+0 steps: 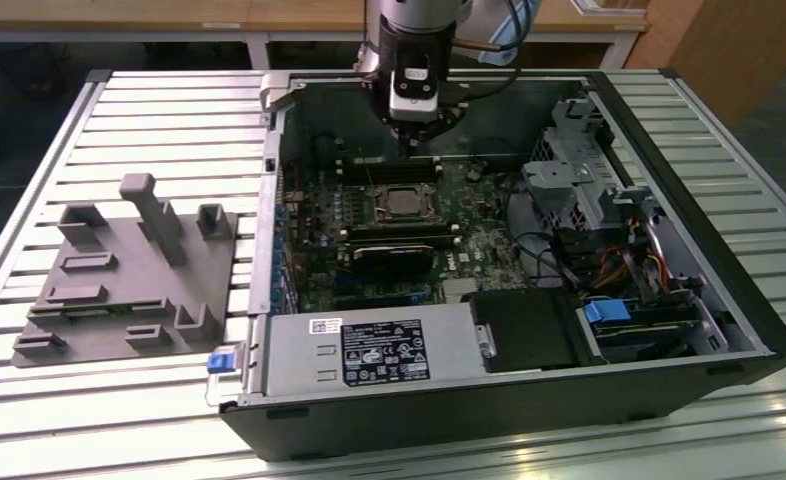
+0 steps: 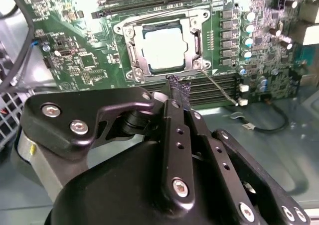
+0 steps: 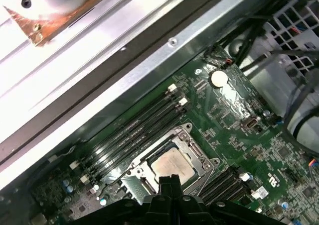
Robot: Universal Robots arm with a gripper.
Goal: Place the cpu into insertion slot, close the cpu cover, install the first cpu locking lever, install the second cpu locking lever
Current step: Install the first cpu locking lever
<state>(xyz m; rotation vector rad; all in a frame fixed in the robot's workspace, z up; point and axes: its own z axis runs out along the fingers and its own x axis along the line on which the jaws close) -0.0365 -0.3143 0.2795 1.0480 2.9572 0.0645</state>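
A grey moulded plastic fixture (image 1: 126, 270) lies well clear of the black gripper (image 1: 416, 140), which hangs inside the open black computer case (image 1: 713, 330), fingers (image 2: 175, 120) pinched together on nothing. Just beyond its fingertips, the dull silver square cpu (image 2: 164, 48) sits in the metal-rimmed insertion slot (image 2: 133, 60), the thin silver-framed cpu cover (image 2: 191, 43) down over it.
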